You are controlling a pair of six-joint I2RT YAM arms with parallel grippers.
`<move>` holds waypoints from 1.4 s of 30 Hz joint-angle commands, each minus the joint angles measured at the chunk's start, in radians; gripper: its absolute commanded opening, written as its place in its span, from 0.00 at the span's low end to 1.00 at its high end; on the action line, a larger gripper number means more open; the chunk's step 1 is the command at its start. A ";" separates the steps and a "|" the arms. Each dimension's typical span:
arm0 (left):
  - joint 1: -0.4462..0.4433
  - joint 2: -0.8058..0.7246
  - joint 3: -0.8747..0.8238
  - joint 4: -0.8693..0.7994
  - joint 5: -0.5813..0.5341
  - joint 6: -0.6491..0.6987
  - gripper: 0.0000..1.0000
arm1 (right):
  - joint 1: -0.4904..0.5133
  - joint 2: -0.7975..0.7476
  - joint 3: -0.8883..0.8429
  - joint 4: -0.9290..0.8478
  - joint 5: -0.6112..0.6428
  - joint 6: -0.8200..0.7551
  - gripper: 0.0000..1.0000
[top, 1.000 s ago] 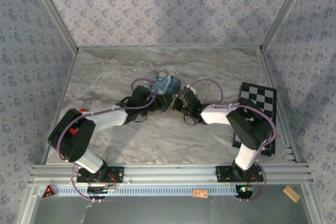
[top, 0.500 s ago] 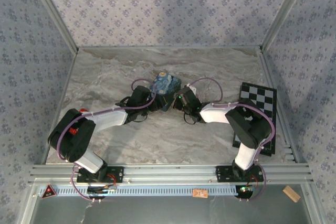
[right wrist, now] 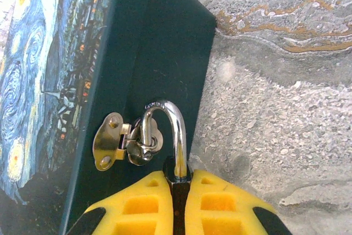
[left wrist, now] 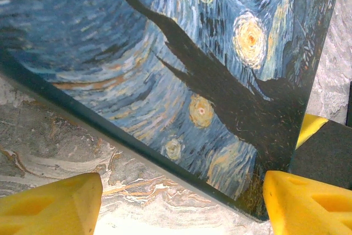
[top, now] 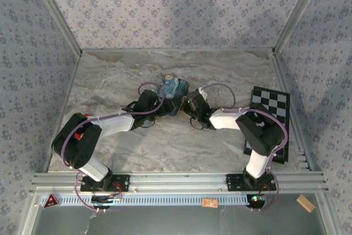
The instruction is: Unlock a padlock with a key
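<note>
Bottom centre of the right wrist view: the right jaws are clamped on the padlock (right wrist: 180, 155), its shackle (right wrist: 165, 105) hooked through the hasp (right wrist: 113, 144) on the blue box (right wrist: 49, 81). The left jaws stand open (yellow fingers (left wrist: 49, 205) in the bottom corners) around the box's corner, over the marble counter (right wrist: 275, 108).
</note>
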 commanded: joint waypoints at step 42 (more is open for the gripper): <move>-0.007 0.040 0.025 -0.018 -0.024 0.003 0.77 | -0.113 -0.048 -0.082 0.079 0.021 -0.002 0.00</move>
